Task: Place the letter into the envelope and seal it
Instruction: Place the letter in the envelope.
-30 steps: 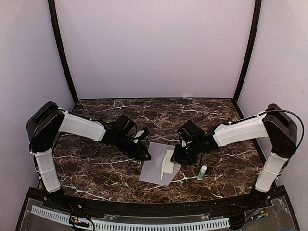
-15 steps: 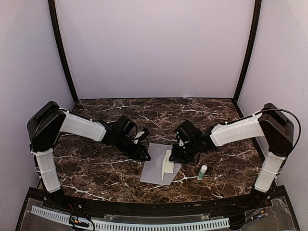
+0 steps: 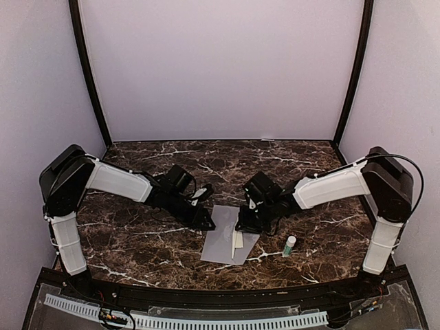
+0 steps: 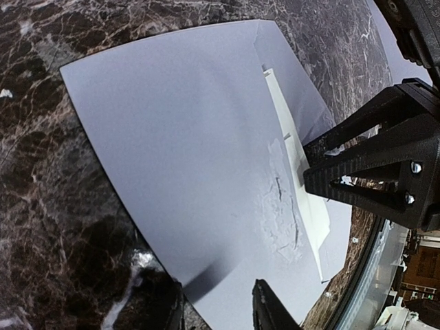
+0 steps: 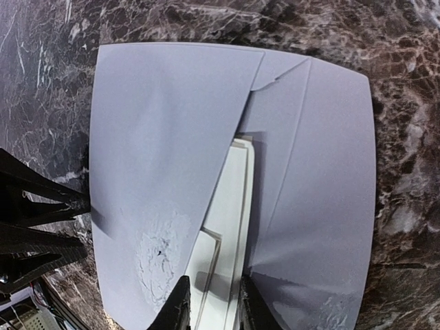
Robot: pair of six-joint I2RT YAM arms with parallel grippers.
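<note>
The grey envelope lies flat on the marble table, its flap open to one side. The letter, folded to a narrow cream strip, lies with one long side tucked under the envelope's front panel. My right gripper is part shut at the strip's middle, one finger against each long edge. My left gripper stands open at the envelope's left edge, one finger over the grey paper, the other at its border. A rough scuffed patch marks the panel.
A small green glue stick with a white cap stands on the table to the right of the envelope, close to the right arm. Dark marble surrounds the envelope. The enclosure's walls rise behind and at both sides.
My right gripper has moved left with the letter, and the strip now lies deeper under the envelope's panel. Both pairs of jaws have narrowed. The left arm has barely shifted.
</note>
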